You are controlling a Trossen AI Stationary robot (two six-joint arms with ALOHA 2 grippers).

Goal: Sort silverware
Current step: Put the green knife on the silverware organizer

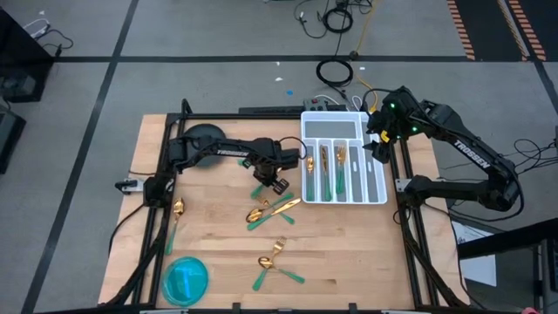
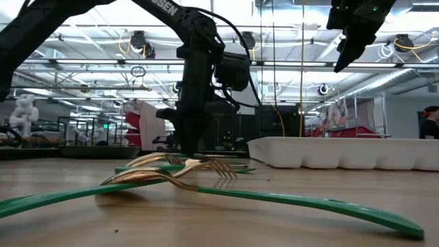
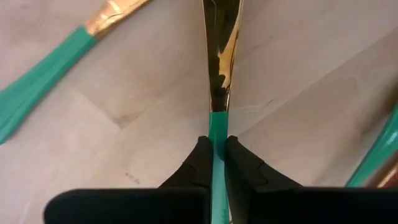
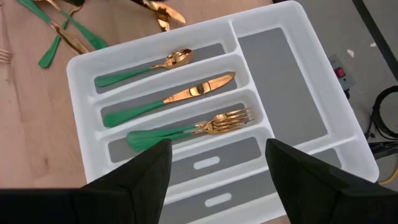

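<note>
The silverware has gold heads and green handles. A spoon (image 4: 149, 65), a knife (image 4: 186, 93) and forks (image 4: 205, 127) lie in separate slots of the white tray (image 1: 377, 194). Loose pieces lie in a pile (image 1: 272, 209) at mid-table, in a second pile (image 1: 275, 257) nearer the front, and one spoon (image 1: 177, 209) lies to the left. My left gripper (image 1: 275, 177) is low over the table beside the mid-table pile, shut on one piece (image 3: 222, 56). My right gripper (image 4: 217, 180) hangs open, high above the tray's right side. My left gripper pinches the piece's green handle (image 3: 217, 127) between its two fingers (image 3: 200, 163), just behind where the green meets the gold neck. In the low view the fingers come down from above. The handle runs back between them. Whether the piece is clear of the table, I cannot tell.
A teal round plate (image 1: 186, 279) sits at the table's front left corner. The tray's wide back slot (image 4: 280, 81) holds nothing. A crossed spoon and fork lie close to the low camera. Bare wood shows between the piles and the tray. Cables lie on the floor beyond the far edge.
</note>
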